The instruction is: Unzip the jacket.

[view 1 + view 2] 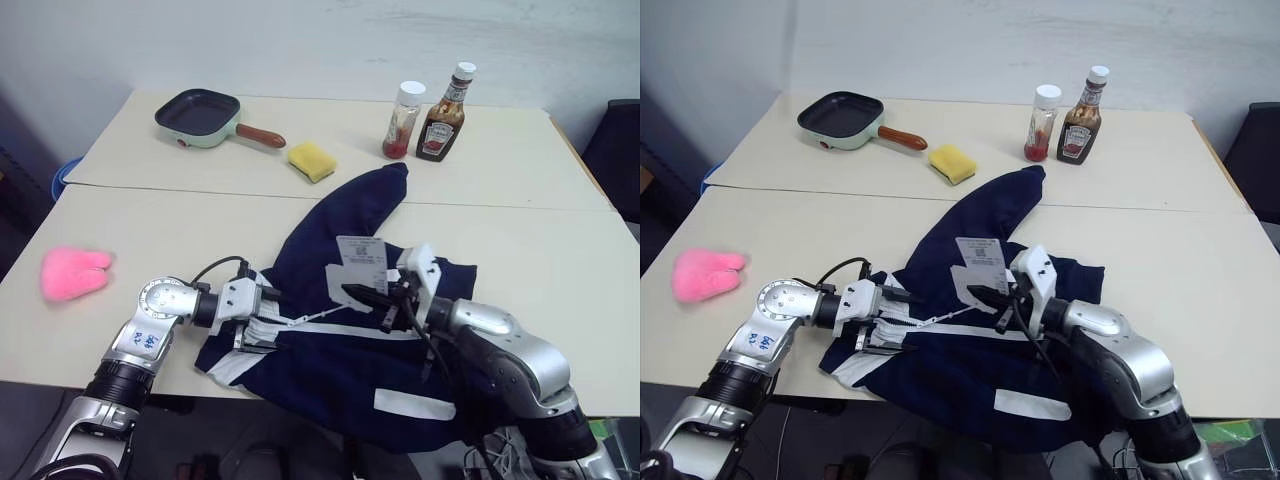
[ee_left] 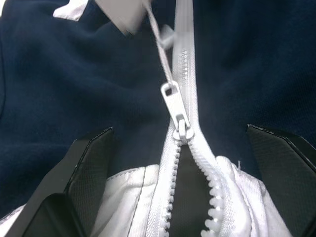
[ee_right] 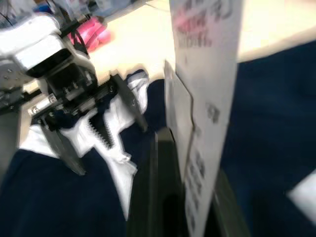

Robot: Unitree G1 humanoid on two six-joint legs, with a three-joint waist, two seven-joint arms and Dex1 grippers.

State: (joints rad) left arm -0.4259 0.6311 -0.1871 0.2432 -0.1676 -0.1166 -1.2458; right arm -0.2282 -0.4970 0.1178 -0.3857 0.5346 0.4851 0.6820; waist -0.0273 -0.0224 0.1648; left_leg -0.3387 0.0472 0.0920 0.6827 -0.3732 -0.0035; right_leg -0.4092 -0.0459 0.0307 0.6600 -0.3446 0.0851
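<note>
The navy jacket lies spread across the near edge of the desk, one sleeve reaching up toward the bottles, its lower part draped over the front edge. The left tool sits at the collar end, its black fingers spread wide on either side of the white zipper, with white collar trim bunched between them. In the left wrist view the zipper pull stands just above the point where the teeth part; below it the two rows are already split open, above it the zipper is still joined. A thin white string runs from the pull toward the paper tags.

Over on the right, the right tool is clamped shut on those paper tags; the right wrist view shows the tags pinched between its dark fingers, standing up off the fabric.

Farther back on the desk: a mint frying pan with a wooden handle, a yellow sponge, a clear jar and a ketchup bottle side by side. A pink fluffy cloth sits off to the left, well apart from the jacket.
</note>
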